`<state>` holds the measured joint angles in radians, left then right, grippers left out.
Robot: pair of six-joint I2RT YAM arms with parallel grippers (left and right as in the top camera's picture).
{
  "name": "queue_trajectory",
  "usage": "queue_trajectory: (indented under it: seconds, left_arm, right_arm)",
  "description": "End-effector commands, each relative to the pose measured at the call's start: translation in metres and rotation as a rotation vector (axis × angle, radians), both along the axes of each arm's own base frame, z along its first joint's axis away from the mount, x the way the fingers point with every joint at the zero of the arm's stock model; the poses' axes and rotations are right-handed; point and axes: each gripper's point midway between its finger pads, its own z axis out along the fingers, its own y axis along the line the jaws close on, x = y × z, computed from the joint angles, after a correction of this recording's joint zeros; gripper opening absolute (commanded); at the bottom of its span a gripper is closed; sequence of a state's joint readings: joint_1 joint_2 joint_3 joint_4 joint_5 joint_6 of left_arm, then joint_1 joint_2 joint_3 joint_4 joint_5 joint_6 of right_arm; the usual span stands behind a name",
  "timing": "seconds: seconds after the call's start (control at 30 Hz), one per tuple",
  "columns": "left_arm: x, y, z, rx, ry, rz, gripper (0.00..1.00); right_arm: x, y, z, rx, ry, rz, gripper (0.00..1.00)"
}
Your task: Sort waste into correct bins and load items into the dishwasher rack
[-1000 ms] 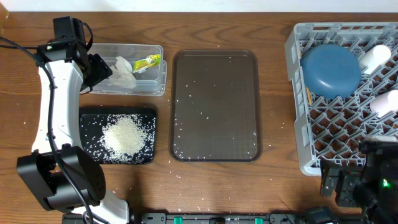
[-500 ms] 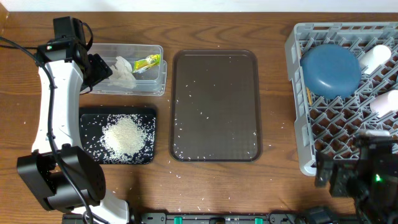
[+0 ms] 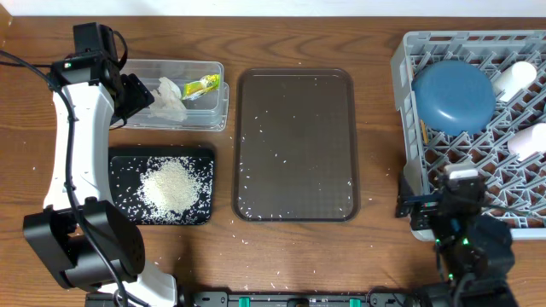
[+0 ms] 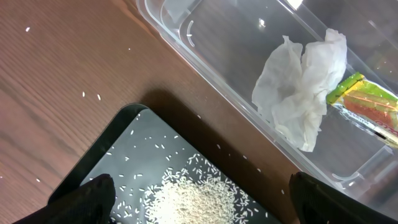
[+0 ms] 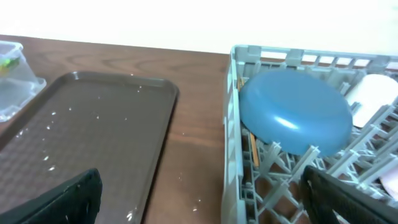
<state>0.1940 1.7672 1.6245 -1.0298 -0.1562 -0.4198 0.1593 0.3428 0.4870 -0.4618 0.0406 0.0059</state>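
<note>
From overhead, the clear tub [image 3: 223, 102] sits at the back left with the crumpled tissue [image 3: 169, 95] and the yellow-green wrapper [image 3: 203, 85] inside. In front of it is the black tray [image 3: 119, 158], carrying a pile of rice [image 3: 173, 186]. The brown serving tray [image 3: 294, 128] lies in the middle, speckled with stray grains. The grey rack [image 3: 409, 60] on the right holds the upside-down blue bowl [image 3: 454, 94], a white cup [image 3: 516, 77] and a pink cup [image 3: 529, 141].

The left wrist camera adds what the top view can't. It shows the wrapper pressed against the tissue at the tub's far end, with loose grains on the bare wood beside the black tray. The left gripper [image 4: 202, 202] has its jaws spread wide, with nothing in them, hovering over the gap between tub and tray.

The right wrist view shows the bowl leaning on the pegs, with a wooden chopstick [image 5: 252, 146] tucked just under its left edge — barely a sliver from above. The right gripper [image 5: 208, 202] is fully spread and empty, facing the rack's near corner.

Since a second ago the right arm has slid left out of the bottom corner and now overlaps the rack's front-left corner — the left arm hasn't budged.
</note>
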Motion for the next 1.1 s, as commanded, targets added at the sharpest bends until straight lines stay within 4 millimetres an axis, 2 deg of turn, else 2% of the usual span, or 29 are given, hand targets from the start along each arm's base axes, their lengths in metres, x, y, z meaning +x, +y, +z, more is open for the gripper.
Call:
queue_trajectory:
  seconds: [0.0, 0.43, 0.67, 0.9, 1.07]
  left_arm:
    - [-0.004, 0.001, 0.007, 0.001, -0.014, 0.011, 0.92]
    - [-0.004, 0.001, 0.007, 0.001, -0.014, 0.011, 0.92]
    - [-0.004, 0.001, 0.007, 0.001, -0.014, 0.011, 0.92]
    - [-0.004, 0.001, 0.007, 0.001, -0.014, 0.011, 0.92]
    - [-0.004, 0.001, 0.007, 0.001, -0.014, 0.011, 0.92]
  right_arm:
    - [0.003, 0.004, -0.014, -0.002, -0.066, 0.034, 0.99]
    - [0.008, -0.003, -0.026, 0.032, -0.293, 0.025, 0.99]
    - [0.008, -0.005, -0.036, 0.033, -0.347, 0.025, 0.99]
    - [0.009, -0.016, -0.038, 0.025, -0.347, -0.02, 0.99]
    - [0.009, -0.02, -0.062, 0.024, -0.247, -0.035, 0.99]
